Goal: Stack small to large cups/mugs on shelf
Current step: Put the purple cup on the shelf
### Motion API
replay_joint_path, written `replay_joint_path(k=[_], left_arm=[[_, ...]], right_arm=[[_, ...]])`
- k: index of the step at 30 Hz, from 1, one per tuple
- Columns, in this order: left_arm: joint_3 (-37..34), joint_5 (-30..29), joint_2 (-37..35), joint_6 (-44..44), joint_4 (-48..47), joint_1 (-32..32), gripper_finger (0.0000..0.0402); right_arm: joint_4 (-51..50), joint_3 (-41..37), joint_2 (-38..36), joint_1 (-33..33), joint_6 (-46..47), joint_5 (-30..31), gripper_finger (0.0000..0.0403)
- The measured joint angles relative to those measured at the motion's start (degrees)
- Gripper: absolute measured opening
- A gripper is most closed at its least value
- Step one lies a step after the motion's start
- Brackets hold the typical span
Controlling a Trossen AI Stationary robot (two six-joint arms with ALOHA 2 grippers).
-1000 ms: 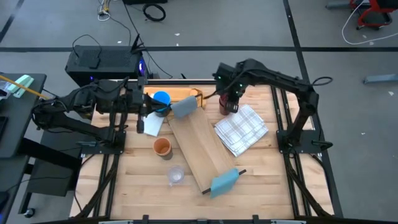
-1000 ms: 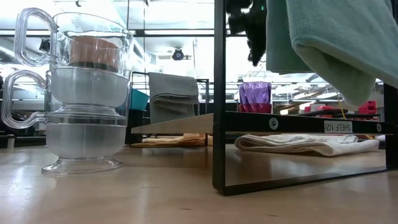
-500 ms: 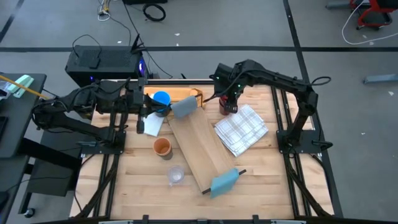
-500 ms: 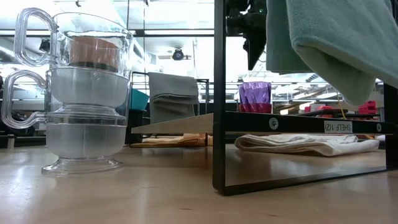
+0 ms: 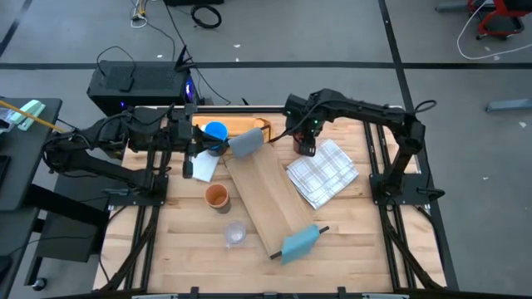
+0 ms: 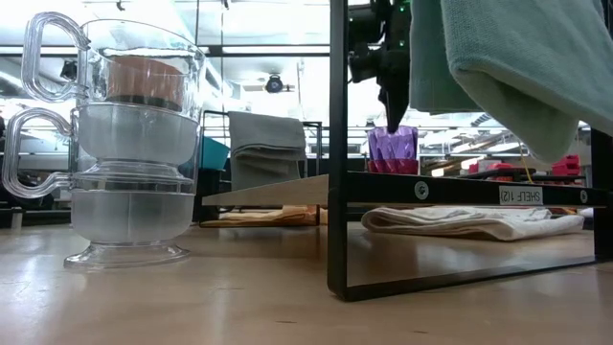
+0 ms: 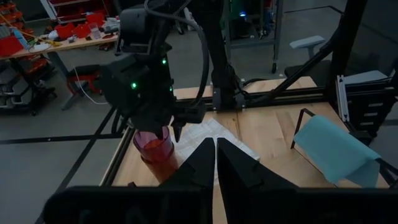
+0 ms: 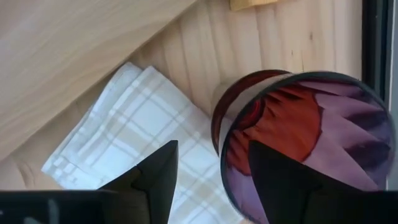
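Observation:
The purple tumbler (image 8: 298, 143) stands upright on its base on the table beside the white checked cloth (image 5: 322, 172). My right gripper (image 8: 217, 177) points down over it, open. One finger (image 8: 280, 177) is inside the tumbler's mouth and the other (image 8: 155, 174) is outside, with the near rim (image 8: 225, 155) between them and no touch showing. The shelf (image 5: 266, 195) lies slantwise on the table with a blue-grey piece at each end. My left gripper (image 7: 215, 149) hovers shut and empty near the bright blue mug (image 5: 214, 131). An orange cup (image 5: 216, 196) and clear glasses (image 6: 134, 144) stand left of the shelf.
A folded orange cloth (image 5: 249, 126) lies at the table's far edge behind the blue mug. A white cloth (image 5: 202, 167) lies under my left arm. A black frame post (image 6: 337, 144) and a hanging green cloth (image 6: 517, 67) fill the low view's right side.
My right gripper has come straight down toward the purple tumbler, until its fingertips reach the level of the rim. The tumbler has stayed in place.

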Motion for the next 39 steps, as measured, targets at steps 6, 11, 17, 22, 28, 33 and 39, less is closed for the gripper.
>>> replay_joint_path(k=[6, 11, 17, 22, 28, 33, 39], left_arm=[[0.0, 0.02, 0.0, -0.07, 0.0, 0.0, 0.0015], [0.0, 0.02, 0.0, -1.2, 0.0, -0.02, 0.0013], [0.0, 0.02, 0.0, -1.43, 0.0, 0.0, 0.0026], [0.0, 0.03, 0.0, -1.44, -0.02, -0.01, 0.0029], [0.0, 0.02, 0.0, -1.44, -0.59, -0.02, 0.0018], [0.0, 0.02, 0.02, -1.42, -1.17, 0.0, 0.0014], [0.0, 0.02, 0.02, -1.42, -1.31, 0.0, 0.0023]], right_arm=[[2.67, -2.17, 0.0, 0.0, 0.1, -0.02, 0.0187], [3.75, -2.32, 0.0, 0.0, 0.3, -0.02, 0.0137], [3.85, -2.32, 0.0, -0.02, 0.3, 0.0, 0.0055], [4.1, -2.32, -0.04, -0.02, 0.33, 0.14, 0.001], [4.16, -2.32, -0.04, -0.15, 1.3, 0.04, 0.0009], [4.16, -2.32, -0.06, -0.13, 2.26, 0.09, 0.0009], [4.09, -2.3, -0.06, -0.13, 2.66, 0.27, 0.0005]])
